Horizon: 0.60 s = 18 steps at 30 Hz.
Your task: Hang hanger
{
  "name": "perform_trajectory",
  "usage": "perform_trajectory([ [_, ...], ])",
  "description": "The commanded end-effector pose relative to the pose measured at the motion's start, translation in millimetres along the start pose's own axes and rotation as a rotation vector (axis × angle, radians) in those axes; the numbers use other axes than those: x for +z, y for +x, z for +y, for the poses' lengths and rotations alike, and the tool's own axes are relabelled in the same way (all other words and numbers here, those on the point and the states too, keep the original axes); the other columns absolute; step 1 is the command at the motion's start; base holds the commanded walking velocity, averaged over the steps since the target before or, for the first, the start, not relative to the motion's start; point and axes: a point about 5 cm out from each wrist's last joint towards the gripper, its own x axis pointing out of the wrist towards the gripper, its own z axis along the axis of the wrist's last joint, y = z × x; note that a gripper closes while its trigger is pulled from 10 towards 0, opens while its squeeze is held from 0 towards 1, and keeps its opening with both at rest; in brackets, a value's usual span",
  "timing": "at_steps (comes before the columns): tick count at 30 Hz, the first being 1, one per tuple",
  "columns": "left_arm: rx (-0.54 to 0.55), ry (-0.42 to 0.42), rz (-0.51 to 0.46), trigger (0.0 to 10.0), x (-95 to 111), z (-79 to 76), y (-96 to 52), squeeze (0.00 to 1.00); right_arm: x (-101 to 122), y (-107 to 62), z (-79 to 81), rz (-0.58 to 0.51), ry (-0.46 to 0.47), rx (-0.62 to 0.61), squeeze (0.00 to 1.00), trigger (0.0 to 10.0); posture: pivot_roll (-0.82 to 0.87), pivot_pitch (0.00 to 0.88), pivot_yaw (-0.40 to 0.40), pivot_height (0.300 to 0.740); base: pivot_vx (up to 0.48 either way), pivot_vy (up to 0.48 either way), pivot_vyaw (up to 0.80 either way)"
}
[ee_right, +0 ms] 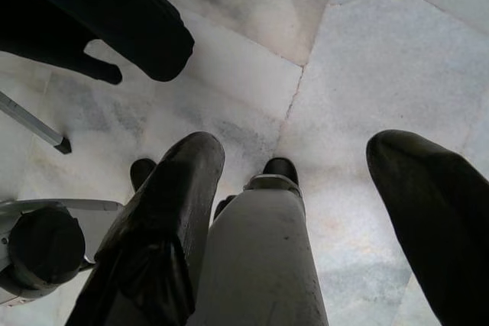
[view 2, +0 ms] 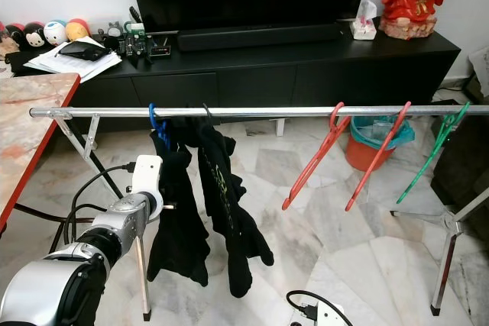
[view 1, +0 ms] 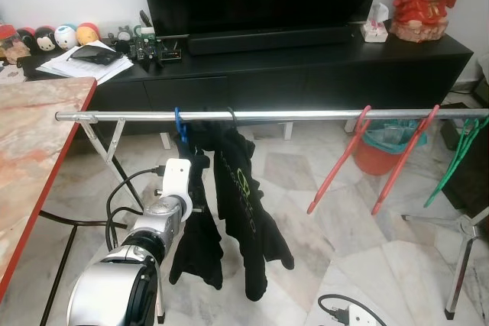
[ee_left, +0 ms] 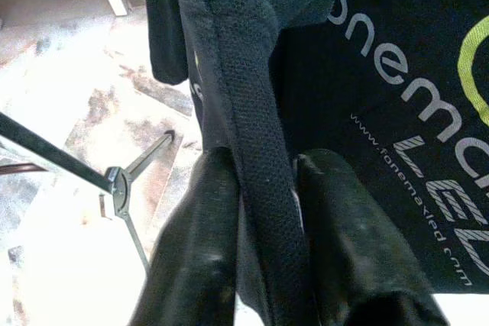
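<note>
Even, bright indoor light fills the head views, which are sharp throughout. The marble floor (view 1: 359, 211) shows pale glare near the far cabinet (view 1: 306, 74). In the left wrist view the floor is blown out white and soft.

The rail (view 1: 267, 115) is bare between the black shirt (view 1: 237, 188) and the red hangers (view 1: 336, 162); near its left end, the bench (view 1: 30, 143) probably crowds access.

You have one metal rail (view 1: 306, 115) carrying five hangers: one blue hanger (view 1: 179, 124), one dark hanger (view 1: 231, 114), two red hangers (view 1: 340, 161) and one green hanger (view 1: 458, 150). Two black garments (view 1: 237, 196) hang there.
</note>
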Motion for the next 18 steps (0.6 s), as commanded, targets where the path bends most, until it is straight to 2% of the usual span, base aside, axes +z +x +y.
perform_trajectory([
  [1, 0.005, -0.005, 0.015, 0.0, -7, 1.3, -0.8, 0.0, 2, 0.2, -0.2, -0.006, -0.012, 0.006, 0.0, 10.0, -0.08, 0.0, 0.008, 0.74, 0.0, 0.0, 0.0],
  [5, 0.012, -0.012, 0.003, 0.0, -7, 1.7, -0.9, 0.0, 12, 2.8, -1.1, -0.016, -0.016, 0.006, 0.0, 10.0, -0.08, 0.0, 0.006, 0.74, 0.0, 0.0, 0.0],
  [11, 0.033, -0.025, -0.039, 0.0, -2, 5.8, -1.4, 0.0, 16, 3.8, -0.8, -0.023, -0.02, 0.007, 0.0, 10.0, -0.08, 0.0, 0.006, 0.74, 0.0, 0.0, 0.0],
  [17, 0.077, -0.035, -0.127, 0.0, 8, 12.7, -2.9, 0.0, 18, 3.8, -1.6, -0.038, -0.023, 0.012, 0.0, 10.0, -0.07, 0.0, 0.003, 0.74, 0.0, 0.0, 0.0],
  [18, 0.107, -0.025, -0.173, 0.0, 12, 16.1, -4.2, 0.0, 20, 4.0, -2.3, -0.048, -0.024, 0.014, 0.0, 10.0, -0.07, 0.0, 0.001, 0.74, 0.0, 0.0, 0.0],
])
